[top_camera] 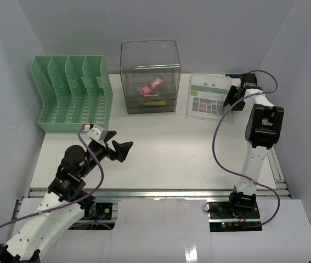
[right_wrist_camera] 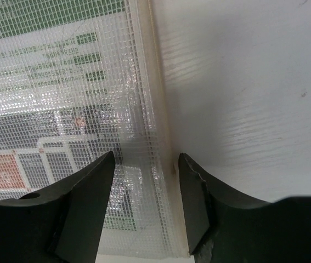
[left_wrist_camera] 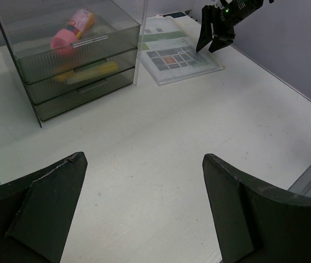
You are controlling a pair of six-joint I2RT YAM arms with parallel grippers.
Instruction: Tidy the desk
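The desk is a large white tabletop with a silver rail along its near edge. A clear mesh document pouch with printed sheets inside lies flat at the back right, and also shows in the left wrist view. My right gripper is low over the pouch's right edge. In the right wrist view its jaws stand apart, astride the pouch's edge. My left gripper is open and empty above the bare middle-left of the desk.
A clear drawer unit stands at the back centre with a pink item in its top drawer and a yellow one below. A green slotted file organizer stands at the back left. Grey walls enclose the desk.
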